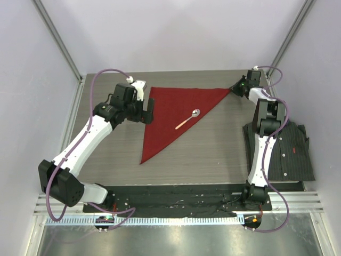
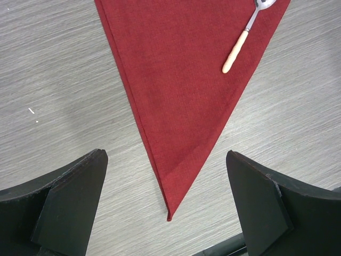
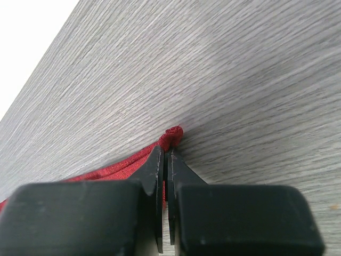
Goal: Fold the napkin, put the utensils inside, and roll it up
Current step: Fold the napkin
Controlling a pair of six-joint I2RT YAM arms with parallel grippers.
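one red napkin [image 1: 173,114], folded triangular, flat on table [image 1: 213,160] with spoon [image 1: 188,119] on top. right gripper [image 1: 233,89] pinching its 2 o'clock corner; left gripper [image 1: 151,111] spread wide at its 9 o'clock edge.

Left arm [image 1: 80,143] is bent and reaching in, left gripper [image 2: 166,178] poised at the napkin's [image 1: 165,125] left edge, jaws spread wide. Right arm [image 1: 262,144] stretches far forward, right gripper [image 3: 166,160] pinched tight on the napkin's far right corner.
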